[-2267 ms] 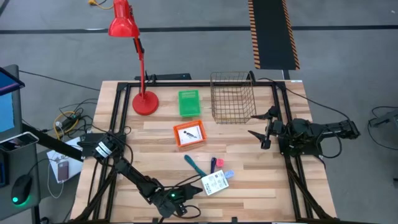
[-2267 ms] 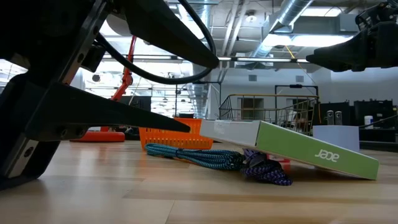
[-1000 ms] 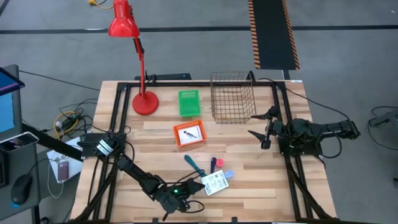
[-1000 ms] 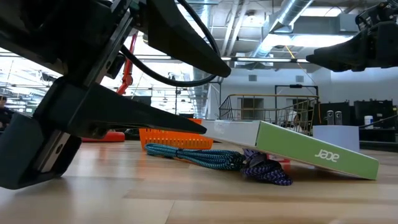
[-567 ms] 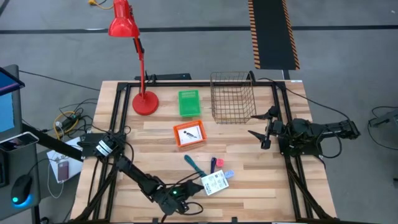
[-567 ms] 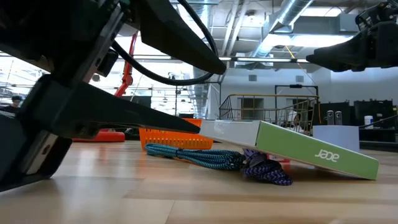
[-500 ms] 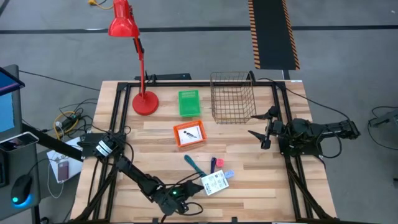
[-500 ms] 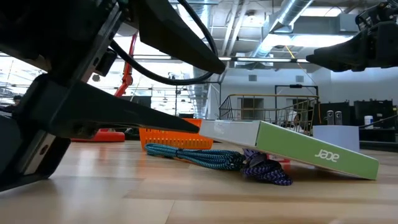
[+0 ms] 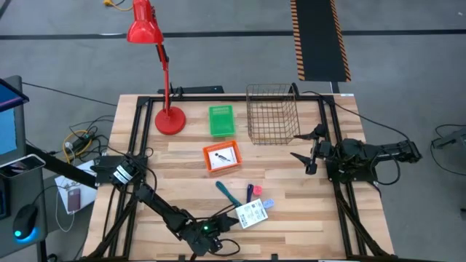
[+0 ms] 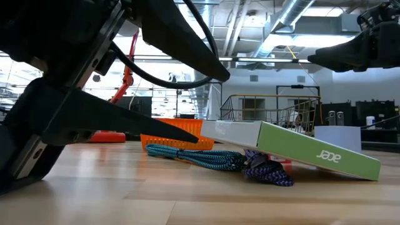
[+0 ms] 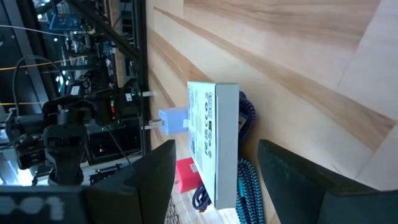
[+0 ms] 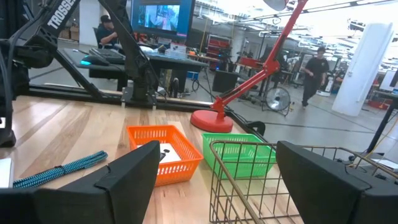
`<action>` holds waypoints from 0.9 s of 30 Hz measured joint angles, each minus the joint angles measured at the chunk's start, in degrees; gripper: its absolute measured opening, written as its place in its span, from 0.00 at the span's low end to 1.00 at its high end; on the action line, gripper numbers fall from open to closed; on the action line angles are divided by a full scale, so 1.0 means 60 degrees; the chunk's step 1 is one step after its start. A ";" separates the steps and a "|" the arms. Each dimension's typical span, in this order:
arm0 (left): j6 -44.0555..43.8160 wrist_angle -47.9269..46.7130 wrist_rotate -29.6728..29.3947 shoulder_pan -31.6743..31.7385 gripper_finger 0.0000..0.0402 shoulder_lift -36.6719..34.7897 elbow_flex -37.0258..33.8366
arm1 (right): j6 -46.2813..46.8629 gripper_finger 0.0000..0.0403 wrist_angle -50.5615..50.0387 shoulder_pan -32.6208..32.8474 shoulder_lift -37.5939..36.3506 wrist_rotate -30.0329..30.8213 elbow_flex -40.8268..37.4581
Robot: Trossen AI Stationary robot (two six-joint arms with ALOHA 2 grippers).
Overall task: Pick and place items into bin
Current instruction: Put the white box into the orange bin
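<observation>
At the near edge of the table we see the left gripper [image 9: 218,234] low over the wood, fingers part open and empty, its tips just short of a white-and-green box [image 9: 251,214] that lies toward 1 o'clock from it. In the low view one finger [image 10: 119,122] reaches almost to the box's [image 10: 294,147] raised end, which rests tilted on a teal cord [image 10: 194,155] and a blue-purple cord [image 10: 269,172]. From above, the teal cord [image 9: 228,193] lies at 11 o'clock of the box, the blue-purple one [image 9: 250,191] at 12 o'clock beside a small red block [image 9: 256,191], and a light-blue block [image 9: 268,204] touches the box's far right corner. Farther in, near the table's middle, sits an orange tray [image 9: 221,156] holding a white card, and beyond it, at 12 o'clock, a green tray [image 9: 221,120]. The wire bin [image 9: 272,114] stands at 3 o'clock of the green tray. The right gripper [image 9: 303,146] waits at 5 o'clock of the bin, fingers wide apart and empty. A red lamp [image 9: 164,94] stands at 9 o'clock of the green tray.
</observation>
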 joint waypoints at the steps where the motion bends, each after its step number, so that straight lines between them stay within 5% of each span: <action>1: 0.0019 0.0000 0.0010 0.0000 0.54 0.0000 0.0000 | 0.0001 0.79 0.0000 0.0003 0.0000 0.0000 0.0000; 27: 0.0045 -0.0378 0.0358 0.0443 0.54 -0.0018 0.0022 | -0.0002 0.79 0.0002 0.0002 0.0000 0.0003 -0.0003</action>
